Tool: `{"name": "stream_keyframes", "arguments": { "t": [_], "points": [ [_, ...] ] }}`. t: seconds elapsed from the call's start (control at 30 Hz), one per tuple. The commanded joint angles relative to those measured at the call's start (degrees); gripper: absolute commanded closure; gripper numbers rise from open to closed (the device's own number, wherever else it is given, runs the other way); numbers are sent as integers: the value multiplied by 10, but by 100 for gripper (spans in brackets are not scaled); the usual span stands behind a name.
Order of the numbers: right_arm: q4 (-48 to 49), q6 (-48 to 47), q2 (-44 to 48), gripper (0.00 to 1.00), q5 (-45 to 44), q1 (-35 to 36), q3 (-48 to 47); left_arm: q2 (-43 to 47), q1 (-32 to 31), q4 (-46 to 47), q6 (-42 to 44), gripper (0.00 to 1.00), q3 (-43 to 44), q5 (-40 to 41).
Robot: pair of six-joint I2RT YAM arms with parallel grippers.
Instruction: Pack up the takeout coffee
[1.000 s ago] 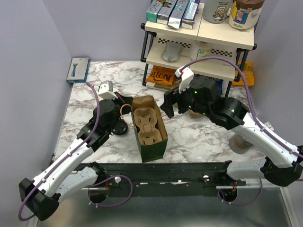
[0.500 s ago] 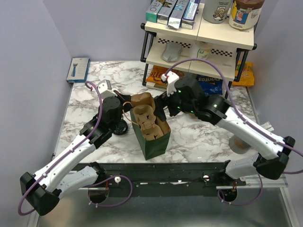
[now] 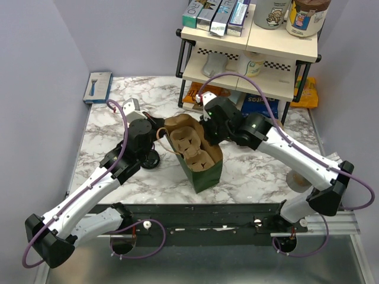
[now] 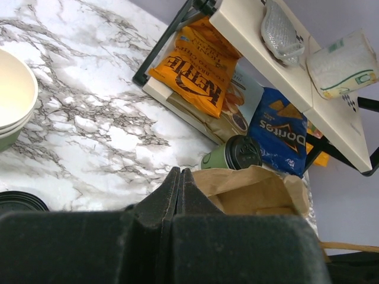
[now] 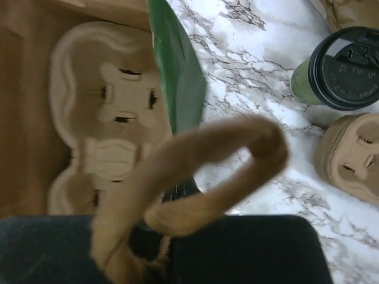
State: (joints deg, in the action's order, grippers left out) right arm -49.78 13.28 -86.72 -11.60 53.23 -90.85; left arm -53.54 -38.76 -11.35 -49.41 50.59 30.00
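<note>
Green paper bag stands open mid marble table, pulp cup carrier inside. Right gripper is clamped on the bag's twisted paper handle. Left gripper is pinched fully closed by the bag, can't tell on what. Takeout coffee, lidded, sits on the marble outside the bag, just beside a spare carrier.

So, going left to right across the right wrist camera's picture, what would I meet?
First the pulp cup carrier → the bag's green wall → the lidded coffee cup. The paper handle loops across the middle, so it is left out.
</note>
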Motion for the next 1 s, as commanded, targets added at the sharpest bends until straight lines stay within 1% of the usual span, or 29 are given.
{"name": "stream_keyframes", "arguments": {
  "t": [0.0, 0.1, 0.2, 0.23, 0.27, 0.33, 0.43, 0.47, 0.5, 0.53, 0.57, 0.63, 0.73, 0.87, 0.93, 0.97],
  "points": [
    [-8, -9, 41, 99, -4, -1, -36, 7, -5, 5, 5, 100, 28, -36],
    [-25, -16, 44, 99, 23, -12, -55, 16, -5, 9, 9, 100, 35, -51],
    [-30, -13, 42, 99, 94, -39, -49, 12, -5, -16, 10, 100, 48, -49],
    [-29, -9, 40, 99, 139, -47, -43, 8, -5, -22, 9, 100, 49, -49],
    [-28, -6, 38, 99, 155, -55, -39, 5, -5, -31, 8, 100, 48, -45],
    [-16, -6, 33, 99, 201, -74, -14, -7, -4, -45, 5, 100, 50, -23],
    [-4, -5, 9, 99, 214, -99, 8, -39, -2, -53, 14, 100, 62, -16],
    [-5, -4, 0, 99, 200, -100, 7, -50, 3, -62, 21, 84, 69, -20],
    [-7, -4, -11, 99, 185, -101, 5, -60, 6, -77, 21, 60, 92, -30],
    [-10, -4, -13, 99, 174, -101, 2, -74, 8, -90, 24, 41, 105, -35],
    [-10, -5, -13, 99, 174, -101, 1, -75, 9, -106, 27, 18, 113, -35],
    [0, -4, -1, 99, 179, -101, 7, -57, 9, -103, 37, 1, 118, -34],
    [22, 6, 21, 99, 171, -101, 23, -24, 9, -89, 45, 1, 118, -32],
    [40, 24, 44, 98, 151, -101, 31, -4, 10, -128, 48, 1, 143, -30],
    [75, 30, 59, 98, 139, -101, 54, 6, 10, -133, 55, 1, 152, -43],
    [91, 33, 77, 98, 136, -101, 65, 11, 10, -133, 56, 1, 152, -62]
  ]
}}
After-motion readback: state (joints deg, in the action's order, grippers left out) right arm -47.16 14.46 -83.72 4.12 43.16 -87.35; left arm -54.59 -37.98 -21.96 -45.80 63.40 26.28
